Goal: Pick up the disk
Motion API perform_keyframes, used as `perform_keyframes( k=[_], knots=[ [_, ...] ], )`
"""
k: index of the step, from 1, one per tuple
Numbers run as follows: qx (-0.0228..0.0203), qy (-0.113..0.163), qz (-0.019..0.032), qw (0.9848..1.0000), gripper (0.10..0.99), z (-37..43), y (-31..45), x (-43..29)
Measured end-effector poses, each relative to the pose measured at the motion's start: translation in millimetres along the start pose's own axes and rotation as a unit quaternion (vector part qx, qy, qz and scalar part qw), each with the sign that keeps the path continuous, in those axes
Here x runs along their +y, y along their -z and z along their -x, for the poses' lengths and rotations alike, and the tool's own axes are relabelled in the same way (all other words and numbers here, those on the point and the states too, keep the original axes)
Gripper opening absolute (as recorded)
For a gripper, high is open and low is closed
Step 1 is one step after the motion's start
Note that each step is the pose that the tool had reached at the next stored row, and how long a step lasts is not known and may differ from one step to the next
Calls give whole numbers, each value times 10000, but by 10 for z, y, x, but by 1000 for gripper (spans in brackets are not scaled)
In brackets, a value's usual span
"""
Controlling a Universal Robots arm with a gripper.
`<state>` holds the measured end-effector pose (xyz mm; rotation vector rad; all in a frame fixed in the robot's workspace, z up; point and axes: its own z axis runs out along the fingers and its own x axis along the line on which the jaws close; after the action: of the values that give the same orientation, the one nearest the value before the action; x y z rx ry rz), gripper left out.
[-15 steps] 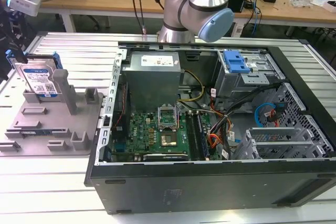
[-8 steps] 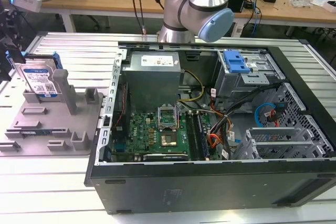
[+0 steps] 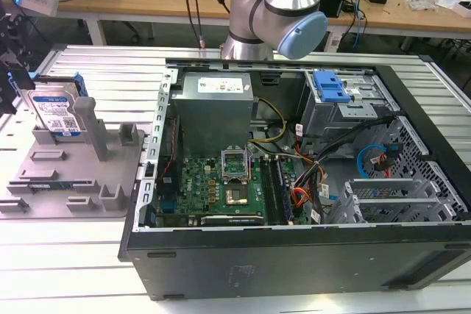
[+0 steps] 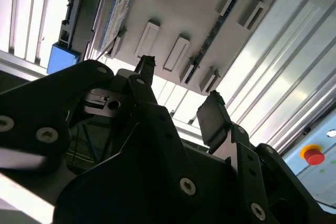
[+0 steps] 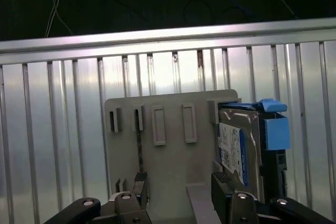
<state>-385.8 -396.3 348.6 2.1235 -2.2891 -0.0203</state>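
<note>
my pincer apart, empty | disk upright in holder, exterior view's left | I judge it stiff, dense, slick, shock-shy | I'd grip across blue rails

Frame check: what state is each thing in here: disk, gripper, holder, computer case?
Disk: standing on edge in the holder, not gripped.
Gripper: open, empty.
Holder: lying flat, carrying the disk.
Computer case: lying on its side, open.
</note>
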Motion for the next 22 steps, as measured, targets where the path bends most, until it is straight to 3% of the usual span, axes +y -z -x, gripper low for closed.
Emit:
perform_keyframes(
  k=[3, 5, 11, 13, 18, 22],
  knots=[
    [3, -1, 0, 10000, 600, 16, 0, 10],
    [3, 1, 0, 10000, 600, 78, -1, 85],
    [25, 0, -2, 10000, 600, 337, -6, 264],
    [38, 0, -2, 10000, 600, 458, -6, 315],
    [59, 3, -4, 10000, 600, 727, -8, 349],
    [85, 7, -6, 10000, 600, 777, -11, 363]
  ],
)
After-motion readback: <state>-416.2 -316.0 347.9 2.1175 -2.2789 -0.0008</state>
